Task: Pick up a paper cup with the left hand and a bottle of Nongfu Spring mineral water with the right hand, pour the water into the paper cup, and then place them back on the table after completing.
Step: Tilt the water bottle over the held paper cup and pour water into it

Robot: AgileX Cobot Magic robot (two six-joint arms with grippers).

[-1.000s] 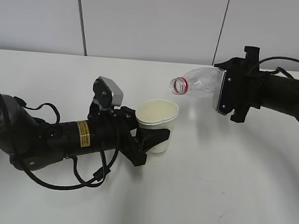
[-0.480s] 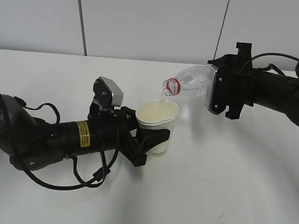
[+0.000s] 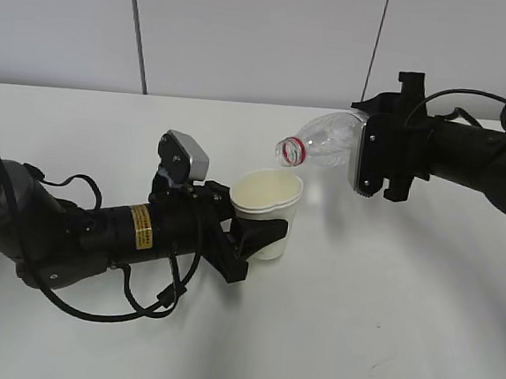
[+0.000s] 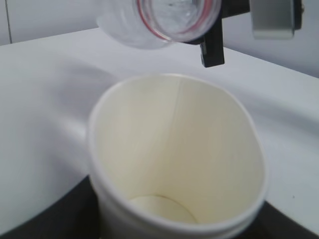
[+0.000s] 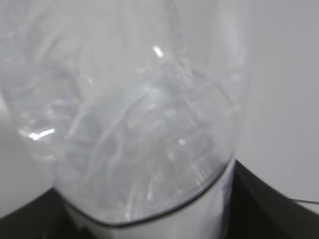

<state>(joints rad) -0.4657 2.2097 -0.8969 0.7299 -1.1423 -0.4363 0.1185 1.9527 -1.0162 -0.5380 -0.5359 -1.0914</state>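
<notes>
My left gripper (image 3: 261, 232) is shut on the white paper cup (image 3: 267, 210) and holds it upright just above or on the table (image 3: 403, 300); which, I cannot tell. In the left wrist view the cup (image 4: 174, 149) fills the frame, and its cream inside shows no clear water. My right gripper (image 3: 364, 153) is shut on the clear bottle (image 3: 326, 143), which lies nearly level. Its open, red-ringed mouth (image 3: 290, 151) hangs just above the cup's far rim, and it shows in the left wrist view (image 4: 174, 20). No stream shows. The bottle's body (image 5: 134, 139) fills the right wrist view.
The white table runs back to a pale panelled wall (image 3: 248, 38). The left arm with the yellow sticker (image 3: 142, 226) lies low across the left of the table, with loose black cables (image 3: 169, 293) beneath it. The right arm (image 3: 477, 165) reaches in from the right.
The right gripper has carried the bottle left, bringing its mouth over the cup's rim. In the last half second the bottle barely moved. The left gripper and cup stayed still.
</notes>
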